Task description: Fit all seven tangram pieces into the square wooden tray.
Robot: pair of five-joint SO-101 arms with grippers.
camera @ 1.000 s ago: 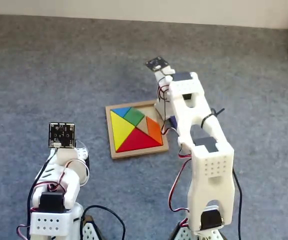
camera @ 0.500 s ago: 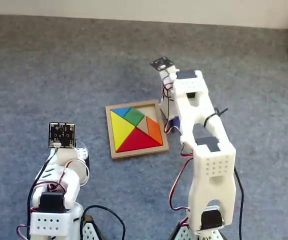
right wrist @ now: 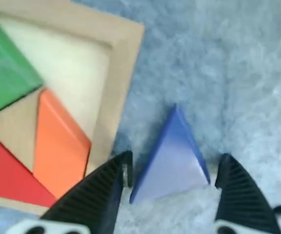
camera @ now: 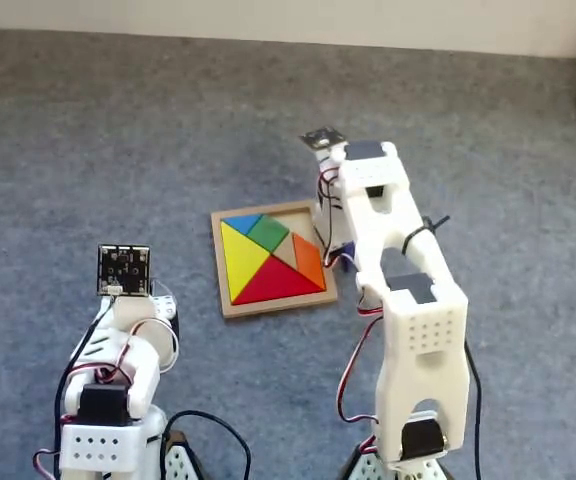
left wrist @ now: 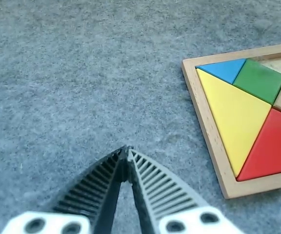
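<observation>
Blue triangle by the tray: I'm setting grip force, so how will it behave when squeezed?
The blue triangle looks like a rigid block, so it probably won't flex. Its slanted sides may let it squirt out of the right hand. The soft carpet could let it tilt.

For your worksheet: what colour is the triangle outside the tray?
Blue; triangle clearest in right wrist view.

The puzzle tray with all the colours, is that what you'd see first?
Yes, the wooden tray of bright pieces stands out in the middle of the grey carpet, with one corner gap unfilled. Next is the blue triangle lying on the carpet just outside the tray, straddled by the open right gripper.
</observation>
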